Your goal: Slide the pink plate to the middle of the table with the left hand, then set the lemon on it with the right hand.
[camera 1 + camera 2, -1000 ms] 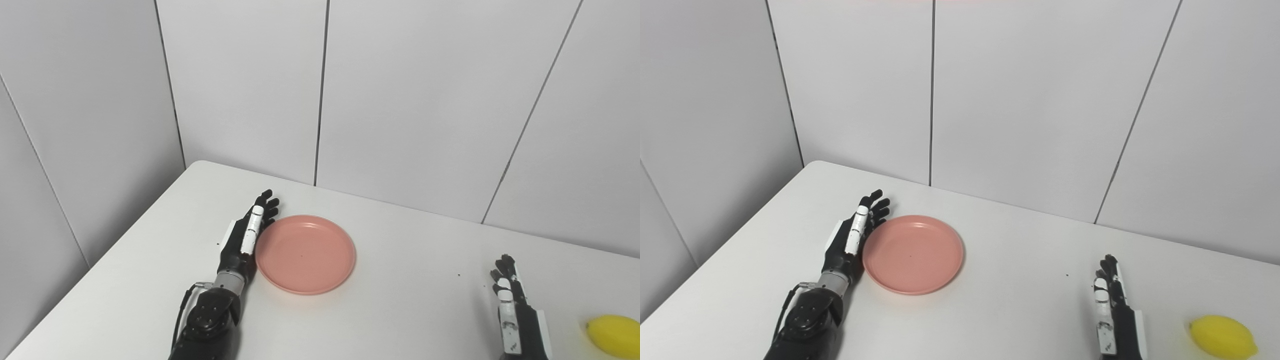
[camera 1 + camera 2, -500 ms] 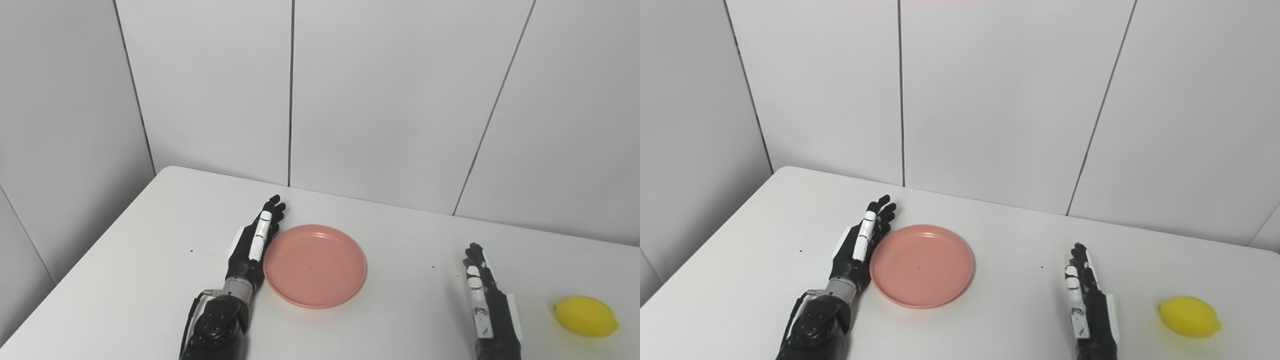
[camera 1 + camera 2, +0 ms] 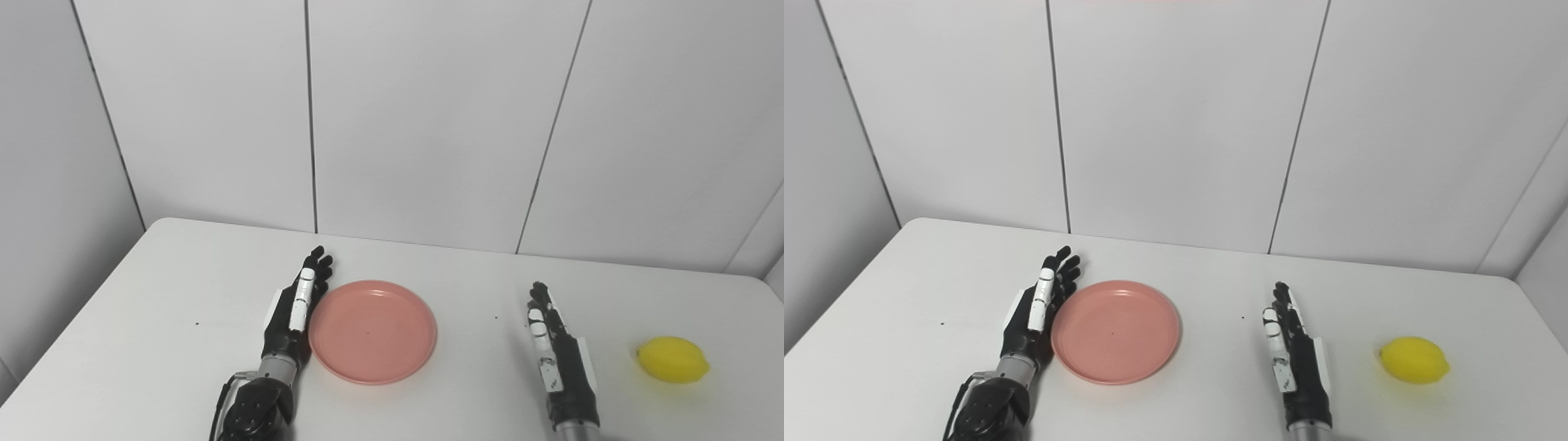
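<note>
Pink plate lies left of the table's middle with the left hand edge-on against its left rim, fingers straight and together, so a push could ride over the low rim, while the flat, empty right hand waits between plate and lemon.

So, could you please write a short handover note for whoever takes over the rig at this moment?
Left hand: open, fingers straight, edge-on against the left rim of the pink plate, holding nothing.
Right hand: open, edge-on on the table, between plate and lemon, touching neither.
Plate: flat on the table, empty, left of the table's centre.
Lemon: lying on the table near the right side, beyond the right hand.
Done: left hand has pushed the plate part of the way right.
Left: slide the plate to the middle, then pick the lemon with the right hand and set it on the plate.
</note>
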### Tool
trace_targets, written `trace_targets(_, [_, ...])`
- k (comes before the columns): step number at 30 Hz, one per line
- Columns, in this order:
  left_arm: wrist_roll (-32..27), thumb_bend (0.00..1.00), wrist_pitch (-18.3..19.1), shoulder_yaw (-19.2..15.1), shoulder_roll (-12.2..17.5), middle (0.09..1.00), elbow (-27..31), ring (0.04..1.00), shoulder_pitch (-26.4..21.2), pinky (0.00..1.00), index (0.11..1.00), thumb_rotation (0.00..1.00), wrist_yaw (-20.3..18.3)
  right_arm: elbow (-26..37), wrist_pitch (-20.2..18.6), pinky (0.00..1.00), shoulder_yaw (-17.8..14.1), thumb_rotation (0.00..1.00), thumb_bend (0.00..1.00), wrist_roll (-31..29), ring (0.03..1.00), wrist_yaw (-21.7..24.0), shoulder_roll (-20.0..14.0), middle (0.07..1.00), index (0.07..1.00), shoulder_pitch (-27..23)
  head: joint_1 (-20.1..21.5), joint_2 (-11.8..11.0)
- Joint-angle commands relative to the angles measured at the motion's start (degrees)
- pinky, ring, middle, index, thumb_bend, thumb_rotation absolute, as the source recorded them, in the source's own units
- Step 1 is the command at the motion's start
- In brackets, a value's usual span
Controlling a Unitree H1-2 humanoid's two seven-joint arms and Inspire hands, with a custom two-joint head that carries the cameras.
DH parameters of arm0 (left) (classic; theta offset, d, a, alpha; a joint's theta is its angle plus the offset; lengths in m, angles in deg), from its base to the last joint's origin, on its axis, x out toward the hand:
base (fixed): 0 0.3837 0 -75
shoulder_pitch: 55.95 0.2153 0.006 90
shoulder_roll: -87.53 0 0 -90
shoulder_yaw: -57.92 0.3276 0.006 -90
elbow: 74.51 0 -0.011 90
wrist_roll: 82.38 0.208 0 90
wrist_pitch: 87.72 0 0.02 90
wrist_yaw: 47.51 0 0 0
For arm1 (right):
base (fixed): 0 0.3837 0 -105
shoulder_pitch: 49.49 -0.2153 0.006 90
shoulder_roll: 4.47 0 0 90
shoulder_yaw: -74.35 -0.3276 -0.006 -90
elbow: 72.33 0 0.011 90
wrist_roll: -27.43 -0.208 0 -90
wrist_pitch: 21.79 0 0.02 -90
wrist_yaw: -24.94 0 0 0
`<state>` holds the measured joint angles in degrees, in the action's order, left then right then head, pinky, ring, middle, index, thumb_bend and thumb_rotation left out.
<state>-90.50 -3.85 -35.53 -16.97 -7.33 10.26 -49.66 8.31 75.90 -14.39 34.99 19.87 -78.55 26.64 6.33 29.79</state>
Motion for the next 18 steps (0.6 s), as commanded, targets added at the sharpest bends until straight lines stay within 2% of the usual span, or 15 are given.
trace_targets(1, [0.55,0.65,-2.18,1.06,-0.98,0.946,0.14,0.948,-0.55,0.94,0.935,1.00,-0.96,-0.17,4.15,0.94,0.43,1.00,0.71,-0.25,0.946,-0.19,0.51,0.951,0.944,-1.49,0.99,0.27])
trace_targets(7, [-0.23,0.65,-3.27,1.60,-1.68,0.937,-0.57,0.942,-0.80,0.94,0.939,1.00,-1.89,-0.68,4.68,0.95,0.46,0.99,0.73,-1.17,0.956,-0.18,1.20,0.958,0.950,-1.81,3.57,0.71])
trace_targets(18, [0.49,0.63,-2.57,3.31,-3.26,0.955,1.03,0.965,0.17,0.99,0.954,1.00,-2.08,-0.73,4.22,0.93,1.33,1.00,0.63,0.90,0.944,-1.17,1.74,0.954,0.959,-1.98,6.51,1.49])
